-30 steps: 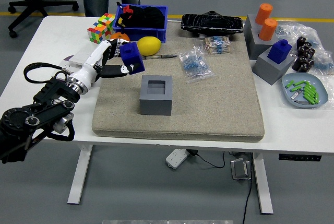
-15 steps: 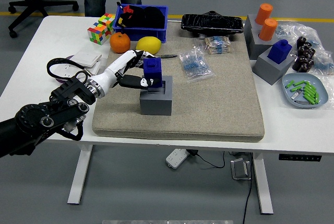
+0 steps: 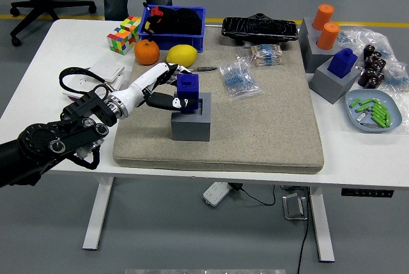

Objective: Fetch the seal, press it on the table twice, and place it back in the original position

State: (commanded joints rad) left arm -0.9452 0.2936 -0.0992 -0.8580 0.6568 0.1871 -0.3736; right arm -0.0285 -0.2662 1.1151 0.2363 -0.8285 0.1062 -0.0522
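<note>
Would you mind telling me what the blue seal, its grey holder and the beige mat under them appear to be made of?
Blue seal: likely matte plastic, uniform colour, blocky moulded shape. Grey holder: probably plastic too, flat dull faces, crisp edges. Beige mat: looks like felt or woven fabric, speckled and soft-edged.

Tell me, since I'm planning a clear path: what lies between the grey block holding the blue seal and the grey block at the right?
In the head view, between the grey holder under the blue seal and the right grey block lies tan mat, with a bag of small parts farther back.
</note>
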